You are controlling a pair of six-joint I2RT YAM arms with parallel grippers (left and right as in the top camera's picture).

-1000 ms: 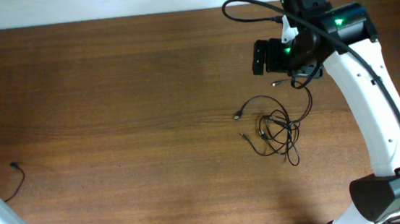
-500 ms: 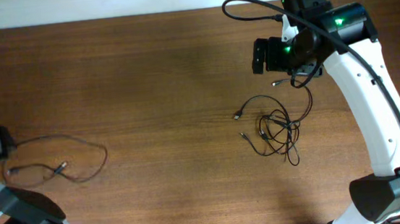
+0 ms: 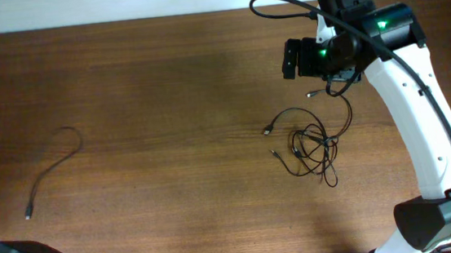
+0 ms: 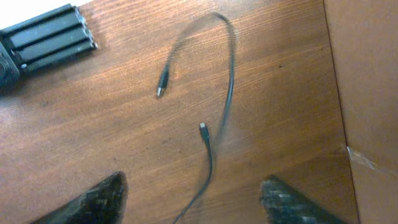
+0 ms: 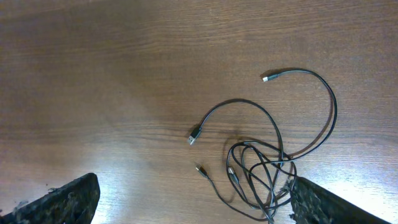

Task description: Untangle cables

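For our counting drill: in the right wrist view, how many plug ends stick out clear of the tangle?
3: a whitish tip upper right, a plug left of the tangle, a smaller plug below it. More may hide within the tangle.

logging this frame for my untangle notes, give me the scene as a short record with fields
table: brown wood
bundle: thin black cables knotted together, right of centre, a few plug ends poking out
loose cable: single curved strand at far left, well apart from the bundle
right end effector: open, empty, not touching the bundle
left end effector: open, empty, over the loose cable
task state: bundle not yet untangled
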